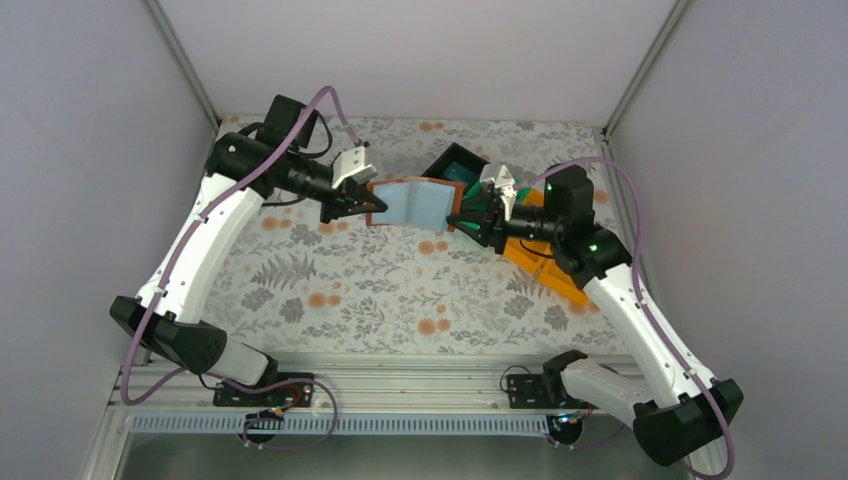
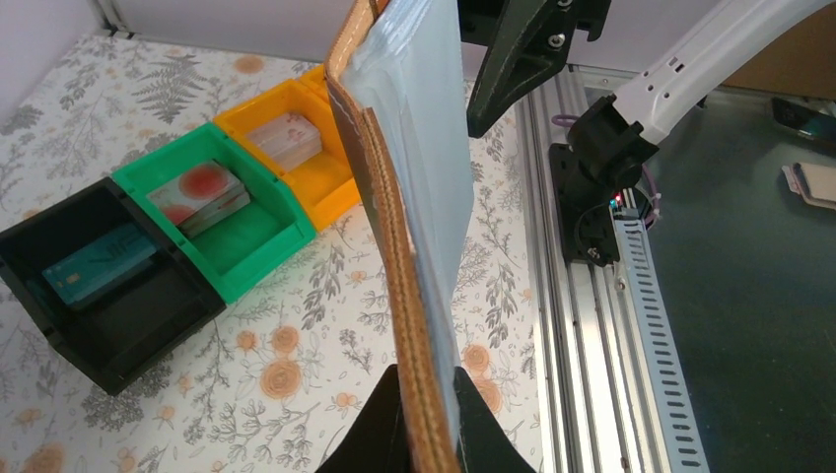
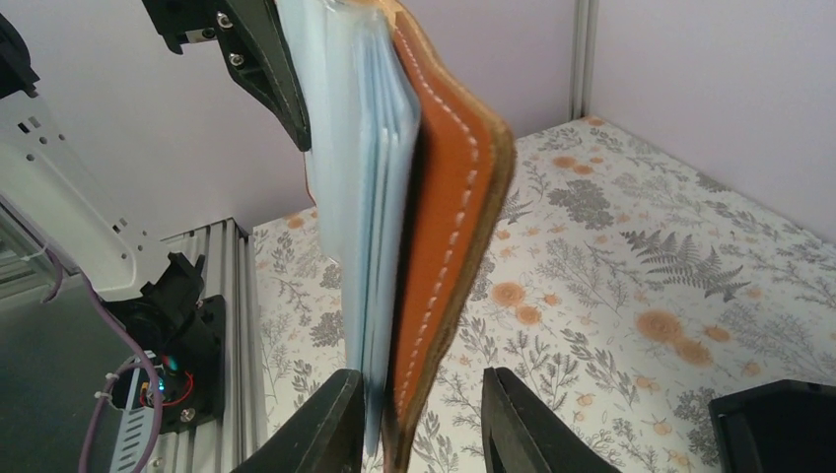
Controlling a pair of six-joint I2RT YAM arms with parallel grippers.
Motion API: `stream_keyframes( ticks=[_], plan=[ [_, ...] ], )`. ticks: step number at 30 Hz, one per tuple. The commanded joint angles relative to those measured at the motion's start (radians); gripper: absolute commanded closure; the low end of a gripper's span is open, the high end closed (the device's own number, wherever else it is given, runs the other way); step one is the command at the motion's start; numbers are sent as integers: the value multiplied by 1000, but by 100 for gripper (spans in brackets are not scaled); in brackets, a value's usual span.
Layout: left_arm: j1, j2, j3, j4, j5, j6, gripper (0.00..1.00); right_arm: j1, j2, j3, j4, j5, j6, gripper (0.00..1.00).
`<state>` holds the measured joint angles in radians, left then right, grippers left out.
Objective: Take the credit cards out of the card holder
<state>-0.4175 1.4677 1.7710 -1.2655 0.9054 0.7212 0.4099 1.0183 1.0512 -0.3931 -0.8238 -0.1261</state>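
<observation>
In the left gripper (image 2: 429, 392), clamped on one edge: the card holder (image 2: 389, 227), held open above the bench (image 2: 286, 394). Straddled at the opposite edge by the spread right gripper (image 3: 422, 389) (leather side untouched). Could close on a pale sleeve (image 3: 360, 197) alone, or yank the holder free.

Near table (image 1: 400, 290) bare — passable, bins (image 2: 266, 258) crowd far right behind card holder (image 1: 415, 203)

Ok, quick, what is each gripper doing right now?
Left gripper: shut on the card holder.
Right gripper: open, fingers either side of the card holder's opposite edge, not clamped.
</observation>
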Motion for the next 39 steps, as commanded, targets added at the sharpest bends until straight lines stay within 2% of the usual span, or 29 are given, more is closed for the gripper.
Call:
stream_keyframes(
  ticks=[1,4,10,23,34,37,39],
  plan=[
    [-4,-18,28,8,22,-5,98,-10,16,13,4,-38,8,66],
    [-5,-14,26,16,27,-12,98,-9,34,17,11,-46,23,66],
    [-7,-16,16,16,30,-12,98,-10,70,26,33,-58,47,77],
    [-18,-7,-19,33,59,-16,98,9,117,44,145,-137,114,76],
    [-28,-1,-45,78,46,-48,98,107,162,82,188,-115,147,80],
    [-30,1,-51,97,41,-67,98,159,181,101,189,-68,162,84],
    [-29,0,-52,105,39,-75,97,185,192,114,190,-28,185,90]
  ],
)
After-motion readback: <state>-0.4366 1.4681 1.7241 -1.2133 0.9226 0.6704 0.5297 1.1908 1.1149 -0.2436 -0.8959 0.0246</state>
